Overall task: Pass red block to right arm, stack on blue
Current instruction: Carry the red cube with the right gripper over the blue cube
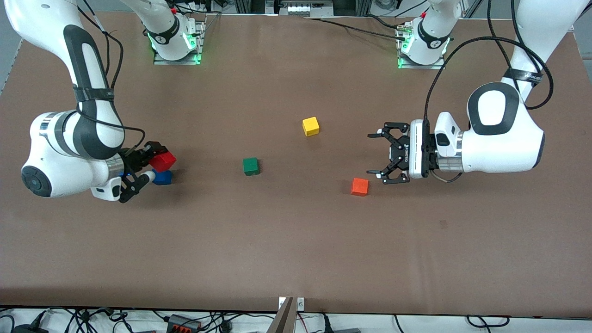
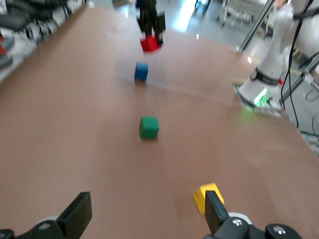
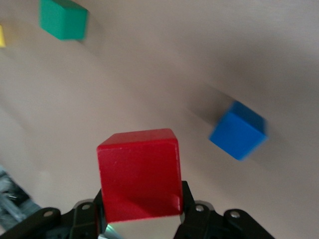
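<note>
My right gripper is shut on the red block and holds it in the air high above and beside the blue cube, which sits on the table at the right arm's end. In the right wrist view the red block sits between my fingers, and the blue cube lies apart from it, off to one side. My left gripper is open and empty, above the table near the orange cube. The left wrist view shows the red block above the blue cube, with my left gripper open.
A green cube lies mid-table and a yellow cube lies farther from the front camera. Both show in the left wrist view, green and yellow. The brown table runs wide toward the front camera.
</note>
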### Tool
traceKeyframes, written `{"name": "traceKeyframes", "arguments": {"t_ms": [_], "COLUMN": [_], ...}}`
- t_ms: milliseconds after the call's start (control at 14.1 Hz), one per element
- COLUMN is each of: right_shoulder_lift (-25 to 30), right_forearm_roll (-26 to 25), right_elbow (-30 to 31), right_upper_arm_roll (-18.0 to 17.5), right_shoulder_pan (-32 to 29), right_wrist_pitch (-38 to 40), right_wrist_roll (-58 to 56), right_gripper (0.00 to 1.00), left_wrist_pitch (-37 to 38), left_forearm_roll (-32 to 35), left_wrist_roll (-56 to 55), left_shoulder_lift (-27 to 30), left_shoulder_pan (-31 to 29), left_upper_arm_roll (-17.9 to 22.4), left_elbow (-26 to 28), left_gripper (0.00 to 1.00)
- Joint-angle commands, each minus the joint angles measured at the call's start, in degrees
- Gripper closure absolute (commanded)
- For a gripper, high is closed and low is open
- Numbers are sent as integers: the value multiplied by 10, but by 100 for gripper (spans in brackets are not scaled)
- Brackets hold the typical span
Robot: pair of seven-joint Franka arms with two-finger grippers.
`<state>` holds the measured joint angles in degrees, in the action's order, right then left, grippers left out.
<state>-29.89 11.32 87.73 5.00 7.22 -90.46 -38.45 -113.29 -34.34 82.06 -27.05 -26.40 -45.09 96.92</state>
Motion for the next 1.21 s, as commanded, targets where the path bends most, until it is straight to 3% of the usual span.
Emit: {"name": "traceKeyframes", "arguments": {"t_ms": [0, 285, 712, 996, 1139], "right_shoulder_lift": [18, 17, 12, 17, 32], "right_forearm_roll": [-58, -73, -74, -82, -96], "right_elbow": [24, 51, 47, 55, 85], "right_upper_arm_roll": [-7, -7, -7, -7, -6], "right_shoulder_pan": [-12, -23, -24, -18, -5], "right_wrist_pitch": [-41, -95, -94, -96, -133], "right_wrist_roll": [-42, -27, 240, 351, 377], "right_gripper": [100, 100, 100, 100, 100], "left_wrist_pitch": [18, 40, 61, 166, 218], "left_forearm_roll": [111, 289, 510, 533, 534], "left_wrist_roll": [-75, -233, -385, -541, -621], "left_shoulder_lift": [14, 15, 12, 11, 12], "left_shoulder_pan": [-8, -7, -8, -8, -2], "left_upper_arm_roll": [2, 0, 3, 7, 7], "left_elbow": [3, 0, -39, -102, -126], "left_gripper": [0, 0, 0, 0, 0]}}
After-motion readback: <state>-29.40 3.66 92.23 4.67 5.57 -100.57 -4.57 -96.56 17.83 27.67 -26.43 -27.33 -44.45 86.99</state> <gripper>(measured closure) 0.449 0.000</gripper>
